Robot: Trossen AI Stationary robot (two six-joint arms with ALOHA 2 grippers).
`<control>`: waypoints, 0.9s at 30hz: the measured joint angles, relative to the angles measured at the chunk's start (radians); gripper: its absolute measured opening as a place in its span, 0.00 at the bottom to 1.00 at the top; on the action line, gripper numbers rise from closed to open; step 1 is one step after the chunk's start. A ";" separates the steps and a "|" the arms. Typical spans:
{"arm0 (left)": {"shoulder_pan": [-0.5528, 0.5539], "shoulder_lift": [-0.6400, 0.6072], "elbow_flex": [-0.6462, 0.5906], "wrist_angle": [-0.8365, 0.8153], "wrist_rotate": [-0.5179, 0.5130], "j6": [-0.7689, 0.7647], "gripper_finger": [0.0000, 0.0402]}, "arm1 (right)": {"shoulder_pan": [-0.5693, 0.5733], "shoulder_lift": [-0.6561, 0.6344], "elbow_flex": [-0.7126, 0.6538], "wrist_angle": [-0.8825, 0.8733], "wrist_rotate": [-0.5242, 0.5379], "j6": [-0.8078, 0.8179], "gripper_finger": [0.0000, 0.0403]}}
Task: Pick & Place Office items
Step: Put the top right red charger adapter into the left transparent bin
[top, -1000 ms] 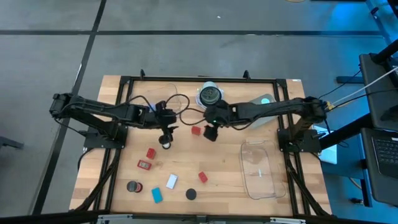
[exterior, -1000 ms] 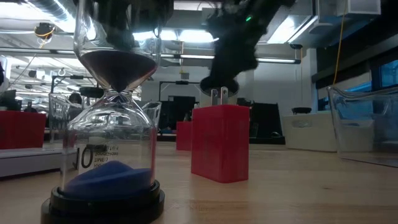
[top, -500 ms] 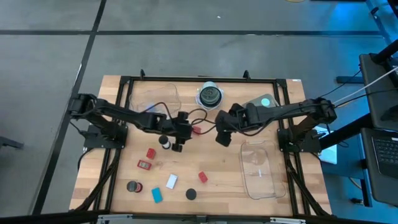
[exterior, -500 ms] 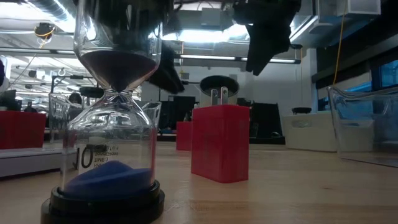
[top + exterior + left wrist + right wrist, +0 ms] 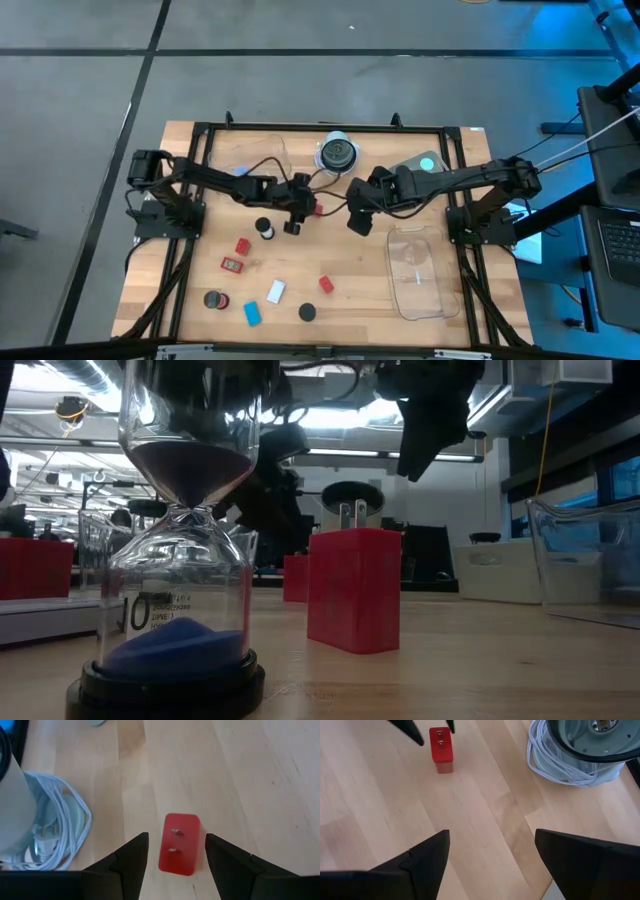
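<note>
left gripper [image 5: 174,852]: fingers half open, hovering over the small red block with two metal prongs [image 5: 179,843]; block sits between the tips, not gripped.
right gripper [image 5: 492,852]: fingers released, nothing held, over bare wooden table [image 5: 380,815], near the same block.
high view only: other red, blue, white pieces and black discs lie well apart toward the near edge; clear plastic tray [image 5: 415,270] right.
low view only: hourglass with blue sand [image 5: 185,530] close to the lens.
wrist views only: coiled white cable [image 5: 560,767].
</note>
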 joint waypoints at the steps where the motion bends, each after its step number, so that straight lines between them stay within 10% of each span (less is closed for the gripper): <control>1: 0.009 0.000 0.000 0.004 0.013 0.000 0.48 | 0.000 0.000 0.000 -0.002 -0.001 -0.003 0.74; 10: 0.081 0.000 0.000 0.014 0.228 -0.016 0.48 | 0.000 0.000 0.000 -0.002 -0.001 -0.007 0.74; 27: 0.105 0.000 0.000 0.029 0.290 -0.073 0.72 | 0.000 0.000 0.000 -0.002 -0.003 -0.010 0.74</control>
